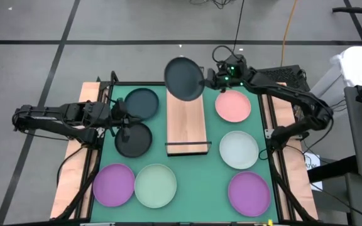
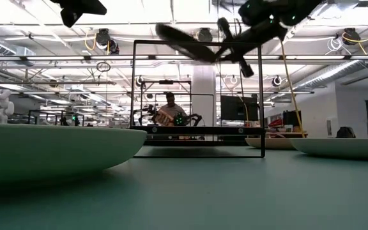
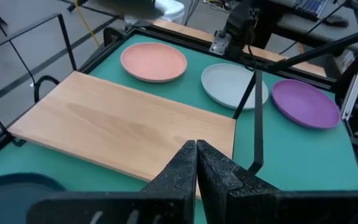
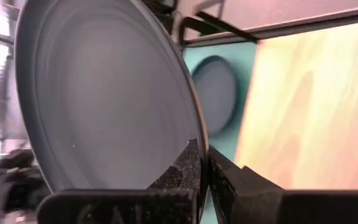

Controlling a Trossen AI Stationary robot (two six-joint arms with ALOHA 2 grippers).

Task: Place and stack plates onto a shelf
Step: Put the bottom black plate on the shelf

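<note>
My right gripper (image 1: 204, 80) is shut on a dark grey plate (image 1: 184, 78), held high over the far end of the shelf (image 1: 186, 119), a light wood board with black wire ends. In the low view this plate (image 2: 184, 41) hangs tilted in the air. My left gripper (image 1: 119, 118) is shut and holds nothing, hovering between two more dark grey plates (image 1: 142, 102) (image 1: 133, 139) that lie flat on the green mat left of the shelf. The left wrist view shows its closed fingers (image 3: 196, 163) above the bare board (image 3: 123, 124). My right gripper pinches the dark grey plate by its rim (image 4: 197, 134) between the two fingers (image 4: 188, 165), one on the plate's inner face and one behind it. The fingers come from the table's right side. The plate is lifted clear and tilted steeply, out to the gripper's left.
A pink plate (image 1: 233, 105), a pale plate (image 1: 238, 149) and a purple plate (image 1: 249, 192) lie right of the shelf. A purple plate (image 1: 114, 184) and a pale mint plate (image 1: 155, 185) sit near the front edge. A person (image 2: 169, 108) sits far behind the table.
</note>
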